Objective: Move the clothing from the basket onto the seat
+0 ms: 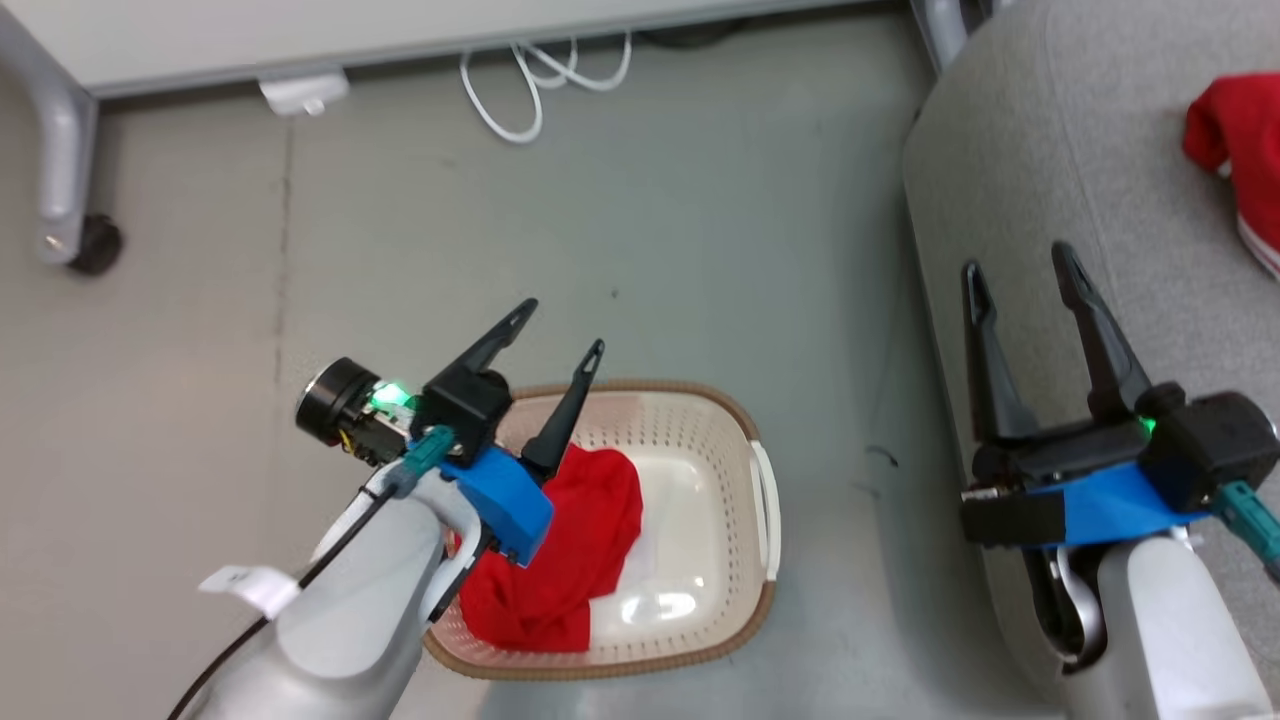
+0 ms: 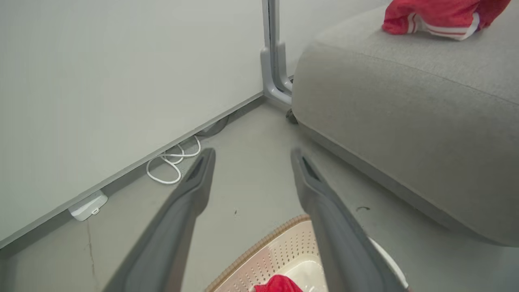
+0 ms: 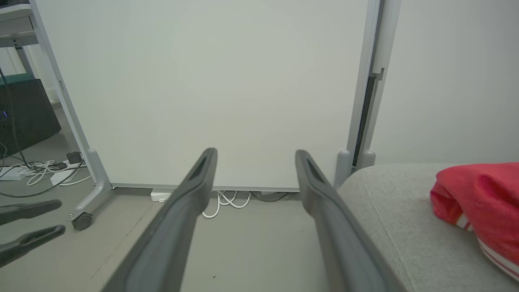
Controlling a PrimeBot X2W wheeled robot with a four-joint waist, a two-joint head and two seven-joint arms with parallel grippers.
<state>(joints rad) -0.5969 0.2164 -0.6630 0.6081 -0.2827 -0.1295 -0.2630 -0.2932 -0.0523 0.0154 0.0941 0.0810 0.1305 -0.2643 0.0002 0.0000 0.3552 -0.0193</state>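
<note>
two red garments lie well apart. the plain red one (image 1: pixel 560 560) sits crumpled in the left half of the basket (image 1: pixel 660 415), bunched against its near wall. the striped one (image 1: pixel 1240 160), red with white bands, rests on top of the seat (image 1: pixel 1050 180), at the far right edge of the head view. the right half of the basket shows its glossy cream bottom, and a brown rim runs all round it. the basket stands on the grey floor (image 1: pixel 650 250) near the seat's rounded front edge, with a strip of floor between them.

the left hand (image 1: pixel 564 324) hangs over the basket's left side, above the plain garment. its two dark fingers are spread apart and hold nothing. in its wrist view the fingers point past the basket's far rim toward the floor and the wall panel. the right hand (image 1: pixel 1017 258) hovers over the seat's near edge, its fingers likewise wide apart and empty. the striped garment lies farther along the cushion, off to its right and clear of the fingers.

beyond the basket, a coil of white cable (image 1: pixel 530 80) lies on the floor at the foot of a pale panel (image 3: pixel 223 81), with a small white block (image 1: pixel 303 92) to its left. a grey leg with a black caster (image 1: pixel 97 245) stands at the far left.
</note>
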